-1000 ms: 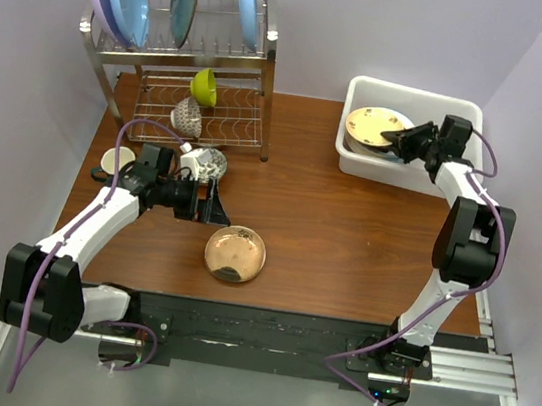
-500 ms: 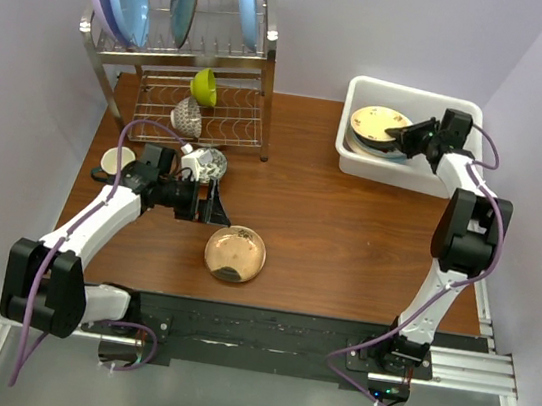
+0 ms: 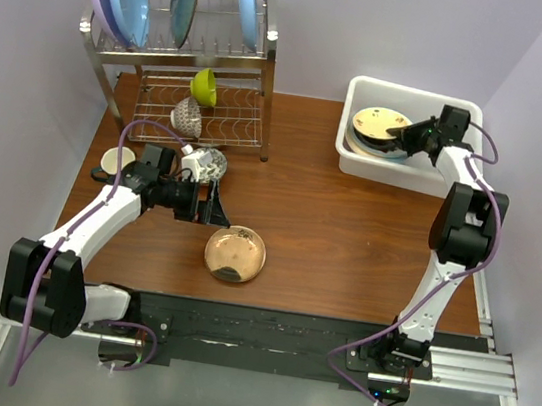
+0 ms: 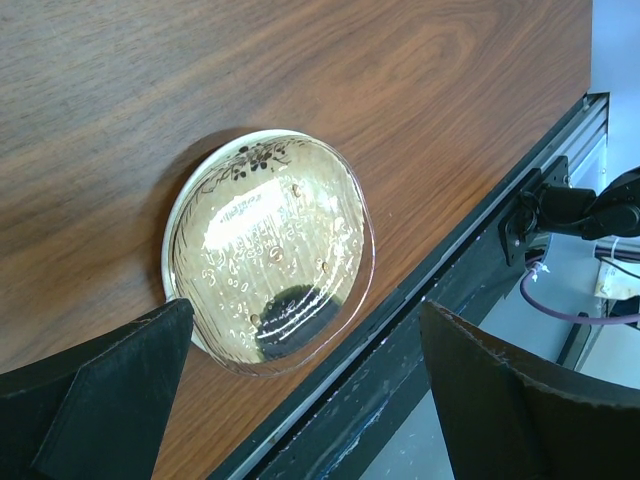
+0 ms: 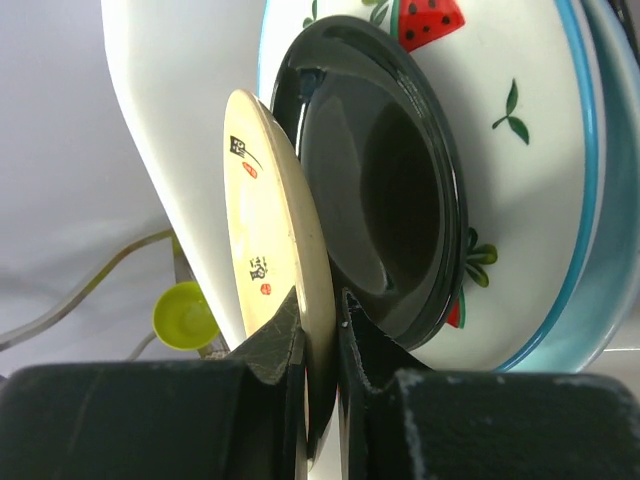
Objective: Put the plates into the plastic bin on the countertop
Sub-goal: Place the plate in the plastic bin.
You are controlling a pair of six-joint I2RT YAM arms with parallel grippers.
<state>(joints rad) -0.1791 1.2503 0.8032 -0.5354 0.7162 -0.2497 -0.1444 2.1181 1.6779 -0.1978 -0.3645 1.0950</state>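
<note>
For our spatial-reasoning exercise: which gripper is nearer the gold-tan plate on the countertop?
Left. The left gripper hovers beside the gold-tan plate; the right gripper is away at the plastic bin.

white arms (image 3: 96, 224), blk joints (image 3: 470, 236), purple cables (image 3: 28, 330), blk fingers (image 4: 110, 400)

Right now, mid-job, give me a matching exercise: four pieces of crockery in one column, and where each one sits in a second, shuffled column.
Things:
1. cream round plate with small dark marks
2. glossy gold-tan round plate
3. small lime-green bowl
4. glossy black round plate

Places:
A. flat on the reddish-brown wooden countertop
B. on the lower tier of the steel wire rack
C. rim pinched in the shut right gripper
D. in the white plastic bin, on the white red-spotted plate

Pairs: 1-C, 2-A, 3-B, 4-D
</note>
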